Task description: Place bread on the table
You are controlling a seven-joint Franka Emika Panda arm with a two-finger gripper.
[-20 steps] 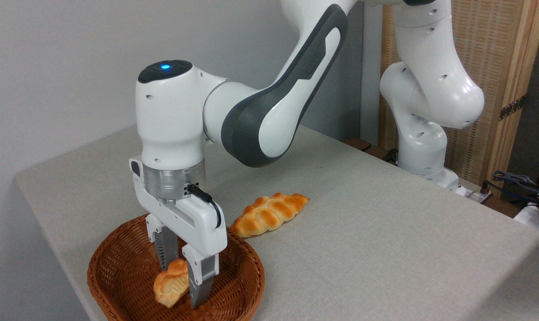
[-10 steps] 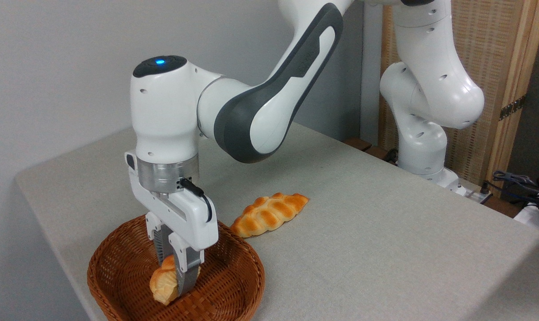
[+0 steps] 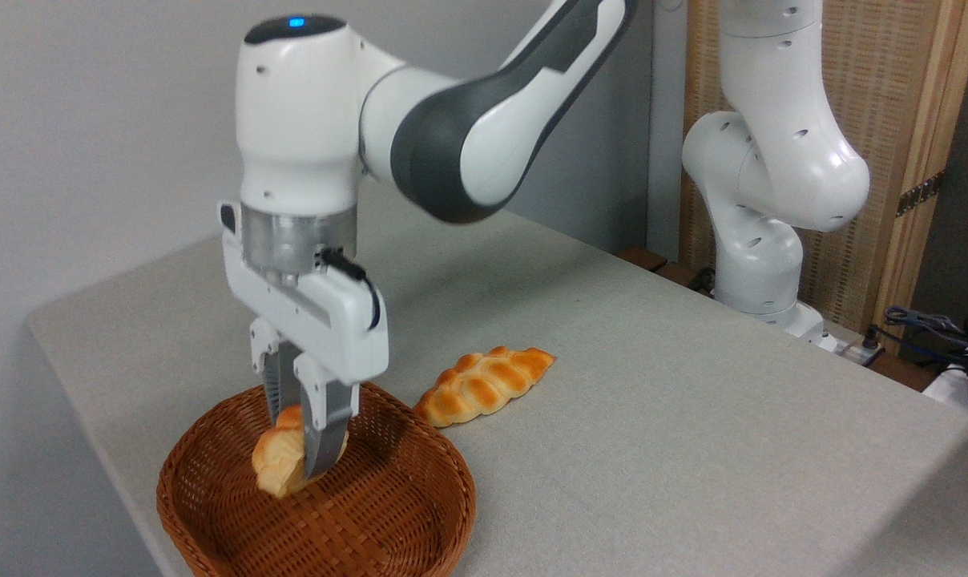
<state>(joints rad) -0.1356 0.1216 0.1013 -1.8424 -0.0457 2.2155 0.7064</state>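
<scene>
Grey-beige fabric covers the table (image 3: 692, 417), on which a brown wicker basket (image 3: 420, 521) and, just beside its rim, a braided loaf (image 3: 484, 385) are set. Above the basket floor the bread (image 3: 276, 465) is held clear, clamped between the closed fingers of the gripper (image 3: 304, 453)

the gripper (image 3: 298, 449) has closed on the bread (image 3: 280, 461) and risen, where a second ago its fingers stood spread around the bun low in the basket (image 3: 420, 513). the bread now hangs between the fingertips, clear of the basket floor below.
</scene>
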